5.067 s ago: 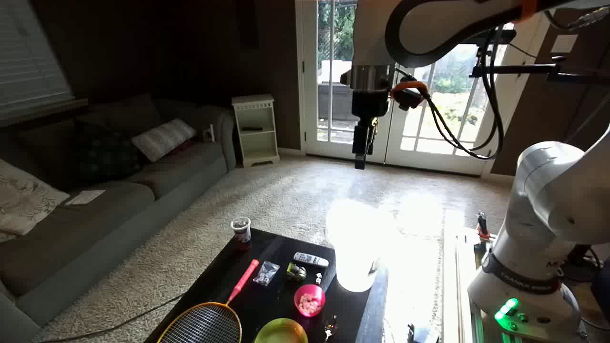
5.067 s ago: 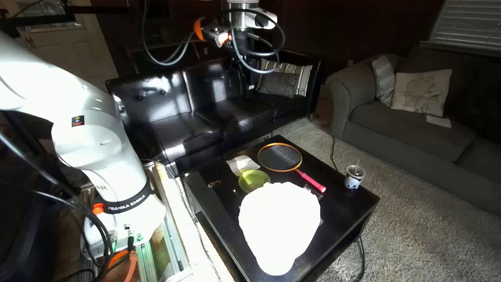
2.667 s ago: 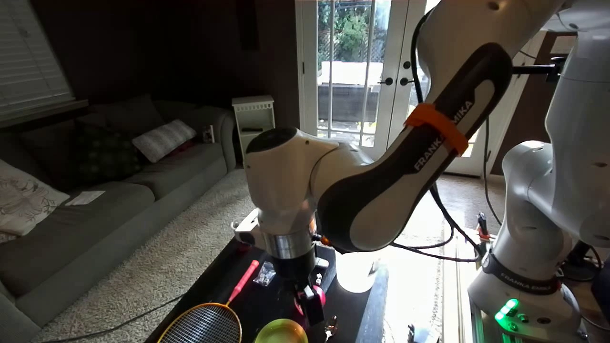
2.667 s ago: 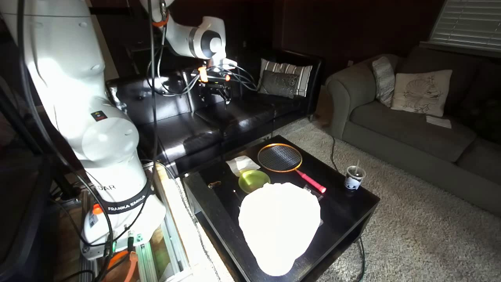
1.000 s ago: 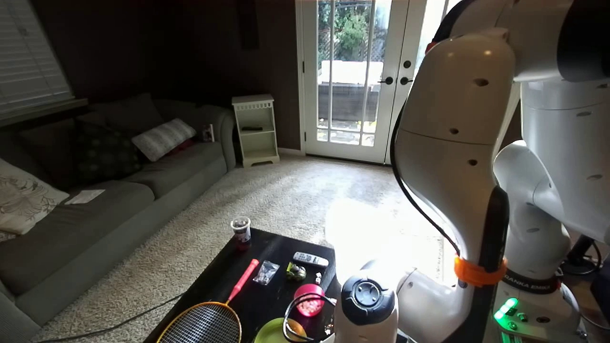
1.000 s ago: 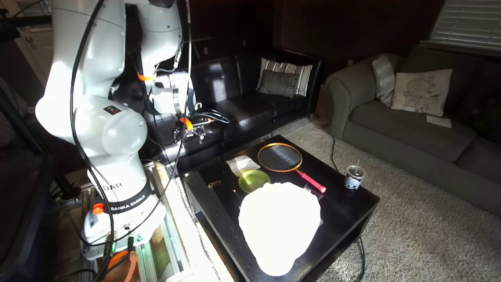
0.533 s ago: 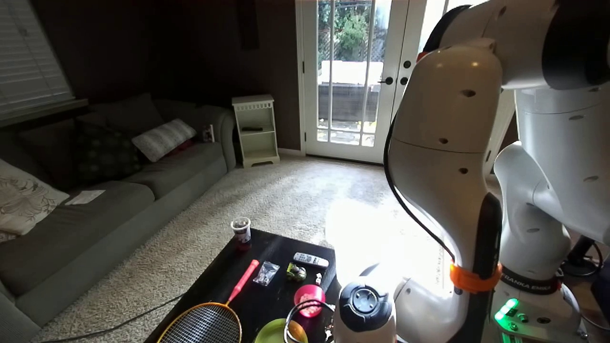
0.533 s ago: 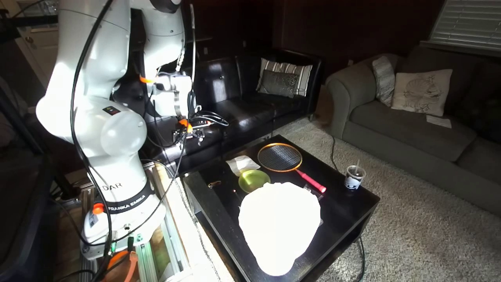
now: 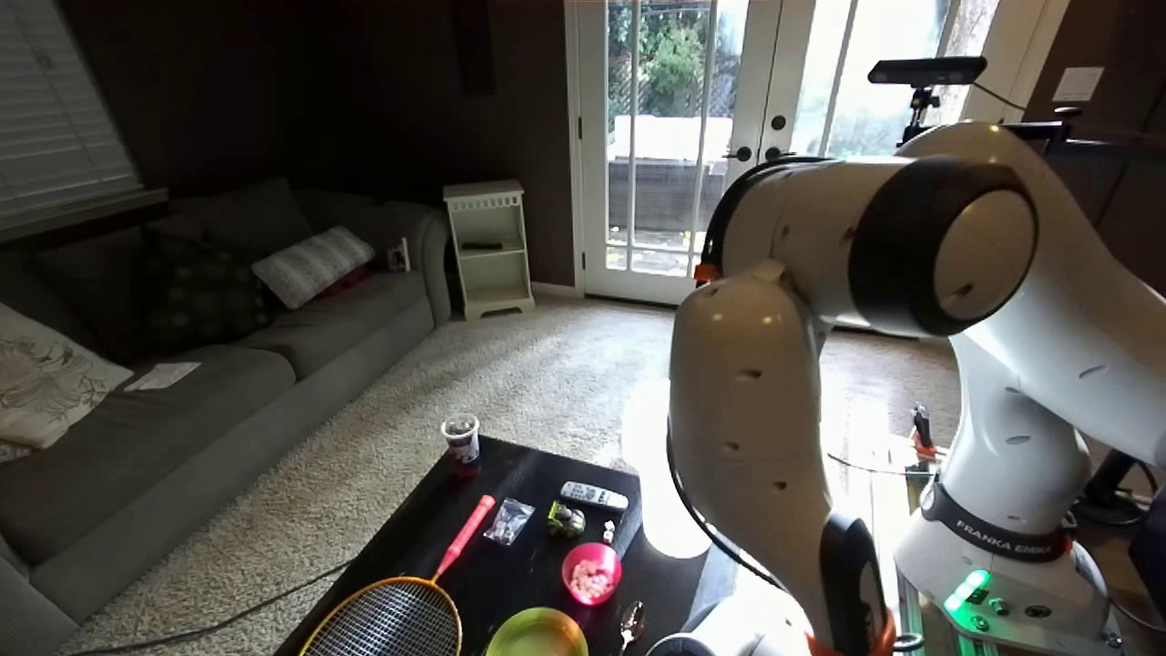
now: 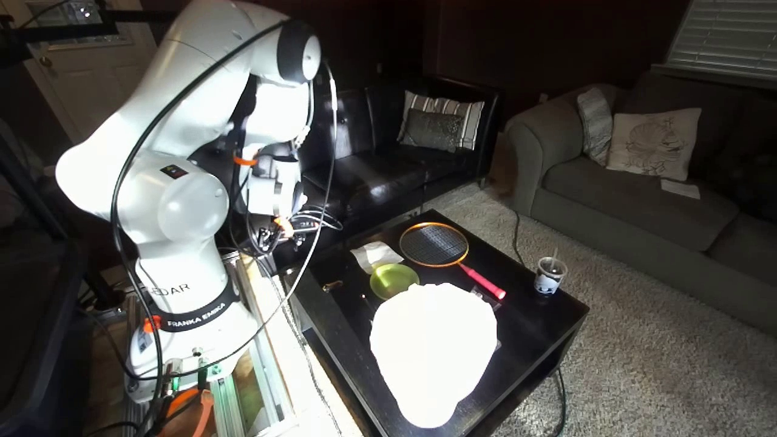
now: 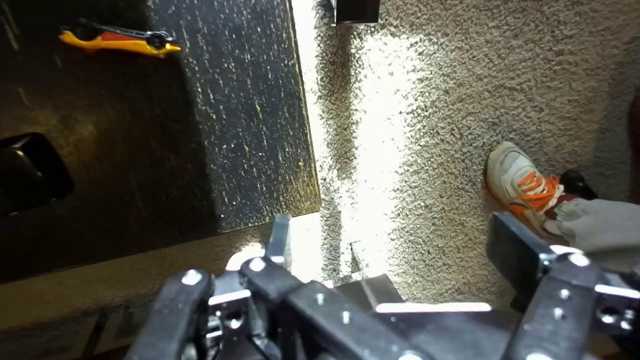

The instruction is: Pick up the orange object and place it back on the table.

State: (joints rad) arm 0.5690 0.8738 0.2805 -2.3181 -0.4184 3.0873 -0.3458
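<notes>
In the wrist view, the claw [image 11: 391, 217], its jaws spread wide with nothing held, appears against carpet [image 11: 440, 125] just beside a corner of the tabletop [image 11: 250, 145]. The orange toy car [image 11: 120, 44] rests on the tabletop, well apart from the claw. In an exterior view, the toy car lies between the green bowl [image 10: 390, 282] and the edge nearest the arm [image 10: 185, 209]. In both exterior views, a racket [image 10: 434, 244] lies near the bowl.

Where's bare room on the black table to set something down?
On the table, a bare patch lies between the drink cup and the remote control. The wrist view shows another between the orange-yellow toy vehicle and the table's corner. It's crowded around the plastic packet and pink bowl; an overexposed white shape hides more.
</notes>
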